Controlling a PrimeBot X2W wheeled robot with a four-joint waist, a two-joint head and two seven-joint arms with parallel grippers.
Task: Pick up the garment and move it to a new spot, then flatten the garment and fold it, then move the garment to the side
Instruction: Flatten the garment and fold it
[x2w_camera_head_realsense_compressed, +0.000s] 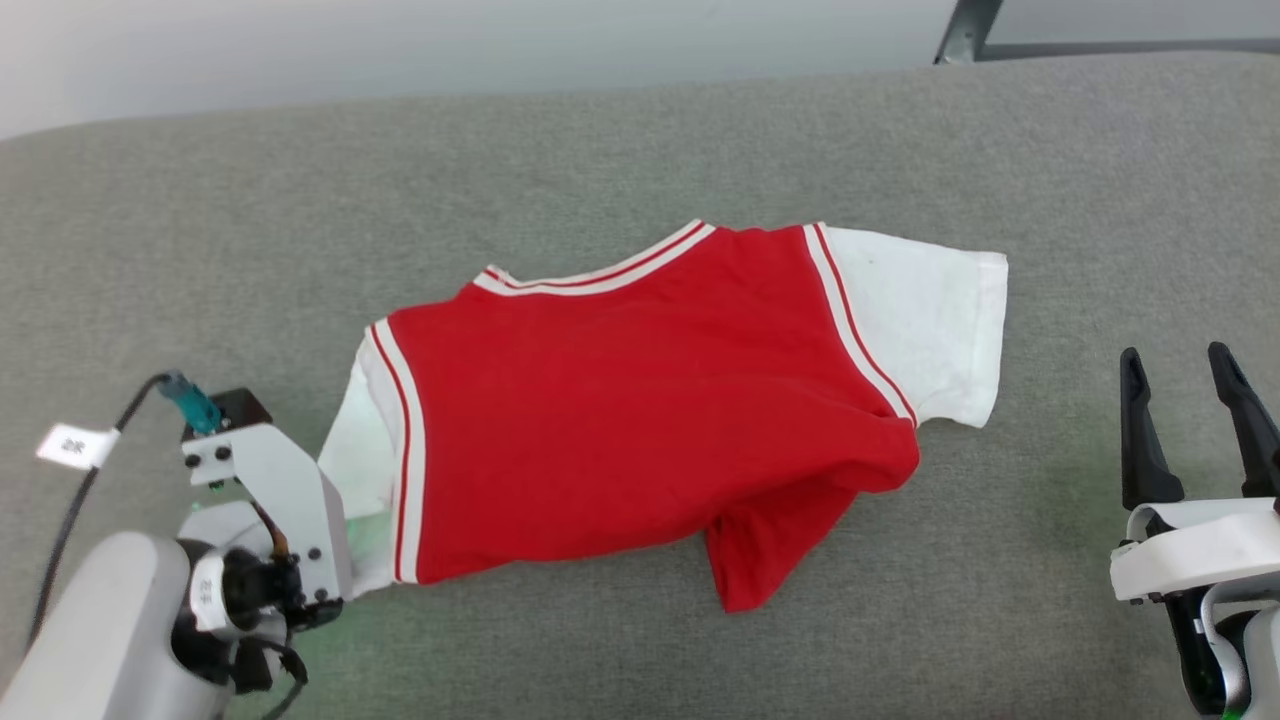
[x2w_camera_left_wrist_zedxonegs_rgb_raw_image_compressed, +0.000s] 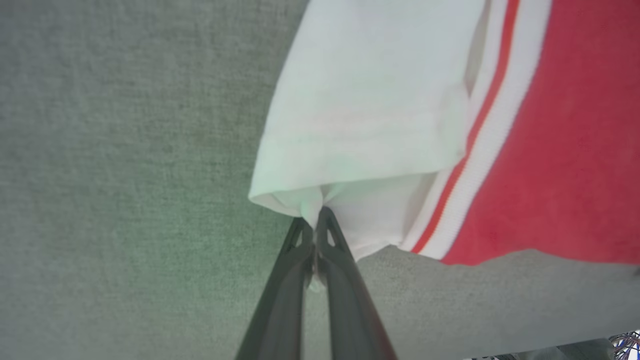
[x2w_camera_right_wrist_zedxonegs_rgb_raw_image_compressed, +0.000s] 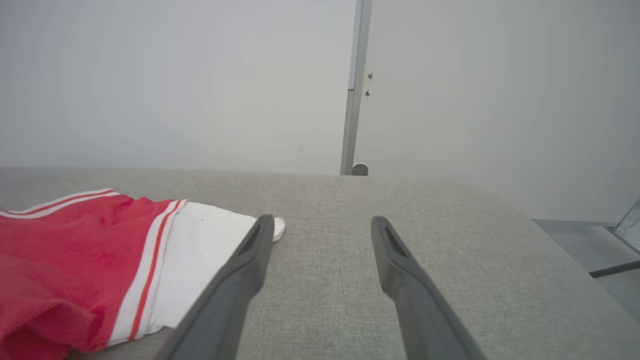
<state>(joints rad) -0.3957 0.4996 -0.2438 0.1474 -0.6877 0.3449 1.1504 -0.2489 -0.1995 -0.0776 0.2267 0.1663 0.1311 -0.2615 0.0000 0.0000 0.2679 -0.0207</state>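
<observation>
Clenches the left hand (x2w_camera_left_wrist_zedxonegs_rgb_raw_image_compressed: 320, 215) on the white sleeve hem of the garment (x2w_camera_head_realsense_compressed: 640, 400), lying rumpled on the counter (x2w_camera_head_realsense_compressed: 600, 140). Holds the right hand (x2w_camera_head_realsense_compressed: 1175, 355) released, apart from the other sleeve.

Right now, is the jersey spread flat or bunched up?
Mostly spread, not flat: the jersey lies open, both white sleeves out, but its lower hem is bunched, with one red corner folded out.

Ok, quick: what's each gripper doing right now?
Left gripper: closed, pinching the garment at the edge of its white sleeve.
Right gripper: open, holding nothing, off to the garment's side.
</observation>
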